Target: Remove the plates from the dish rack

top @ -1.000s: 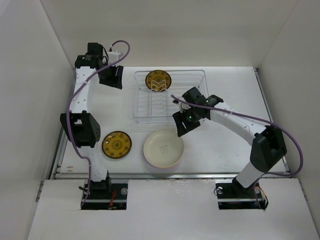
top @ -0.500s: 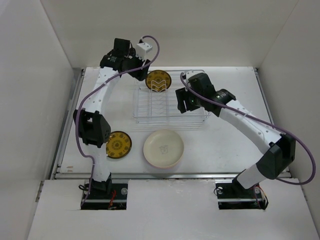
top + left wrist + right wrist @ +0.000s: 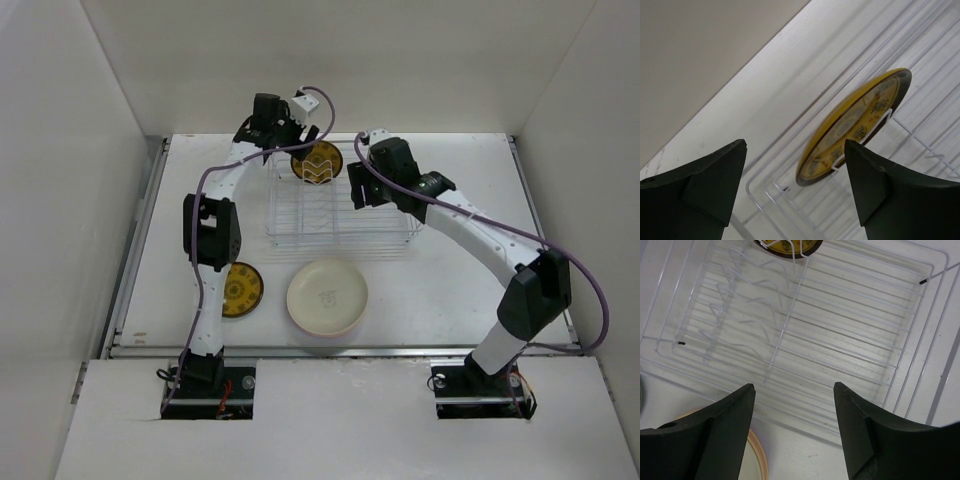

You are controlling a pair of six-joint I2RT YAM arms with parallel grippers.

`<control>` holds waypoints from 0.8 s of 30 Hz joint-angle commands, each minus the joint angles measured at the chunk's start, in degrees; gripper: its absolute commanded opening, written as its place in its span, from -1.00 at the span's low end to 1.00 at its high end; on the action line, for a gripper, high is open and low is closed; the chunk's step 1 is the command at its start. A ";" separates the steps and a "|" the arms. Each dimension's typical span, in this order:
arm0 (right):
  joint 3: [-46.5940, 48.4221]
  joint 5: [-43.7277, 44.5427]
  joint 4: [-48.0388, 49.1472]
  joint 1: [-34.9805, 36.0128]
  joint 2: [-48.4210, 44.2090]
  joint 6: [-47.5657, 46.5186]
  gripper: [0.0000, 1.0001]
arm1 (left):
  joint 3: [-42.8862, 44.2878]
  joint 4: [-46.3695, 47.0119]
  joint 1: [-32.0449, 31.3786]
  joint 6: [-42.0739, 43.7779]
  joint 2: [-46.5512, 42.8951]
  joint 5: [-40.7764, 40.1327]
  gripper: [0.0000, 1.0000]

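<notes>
The wire dish rack (image 3: pixel 300 215) stands at the back middle of the table. One small yellow plate with a dark pattern (image 3: pixel 317 162) stands upright at its back left. My left gripper (image 3: pixel 293 148) is open just left of and behind that plate. In the left wrist view the plate (image 3: pixel 855 127) shows on edge beyond the open gripper (image 3: pixel 795 145), apart from both fingers. My right gripper (image 3: pixel 360 192) is open and empty above the rack's right half. The right wrist view looks down between its open gripper (image 3: pixel 794 386) onto the rack floor (image 3: pixel 840 325).
A cream plate on a pink one (image 3: pixel 327 297) lies in front of the rack, and its rim shows in the right wrist view (image 3: pixel 760 465). A second small yellow plate (image 3: pixel 243 290) lies front left, partly behind the left arm. White walls enclose the table.
My left arm swung right from the back left corner to the standing plate. My right gripper moved from the rack's front right to over the rack. Both stayed open.
</notes>
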 commanded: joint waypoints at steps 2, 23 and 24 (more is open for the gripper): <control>2.47 -0.38 3.57 -0.20 1.72 0.70 0.41 | 0.60 10.67 0.09 2.54 -0.02 4.52 0.54; 1.94 -2.58 1.90 -1.26 3.56 0.70 0.41 | 1.13 5.31 0.09 6.94 3.95 8.83 -0.73; 1.94 -2.58 1.90 -1.26 3.56 0.70 0.41 | 1.13 5.31 0.09 6.94 3.94 8.14 -0.85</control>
